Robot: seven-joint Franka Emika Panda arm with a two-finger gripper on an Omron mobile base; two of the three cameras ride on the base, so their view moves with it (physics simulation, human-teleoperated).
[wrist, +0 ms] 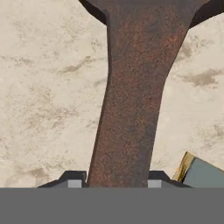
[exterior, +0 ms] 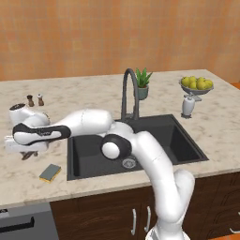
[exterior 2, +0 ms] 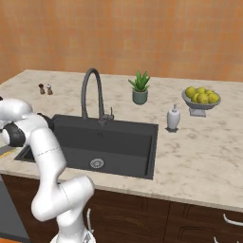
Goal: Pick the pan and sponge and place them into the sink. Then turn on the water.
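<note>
Pan handle (wrist: 131,100) is sitting between the two dark tips of the pincer (wrist: 117,177), which are closing in against its sides; judged, a clamp on the handle near its free end, chosen because the long thin bar gives a narrow hold where the round body would not. In the hand view the handle is reading as rough, rust-brown metal, mottled, flaring wider toward the bowl at the top edge. The pan is lying on the beige marbled worktop (exterior: 28,187) at the far left, under the arm's wrist, well left of the sink (exterior: 183,140); only a dark sliver is peeking out beneath the hand in the left base view.

Sponge (exterior: 50,173) is resting flat on the worktop just beside the sink's left rim, grey-blue face up, yellow body showing along the edge; soft and blocky, so it should be yielding under a squeeze. It is waiting its turn.

Sink is standing as a black matte rectangular basin with a round silver drain (exterior: 129,163), nothing in it yet. Faucet (exterior: 130,91) is arching tall and dark grey behind it; no stream is falling.
</note>
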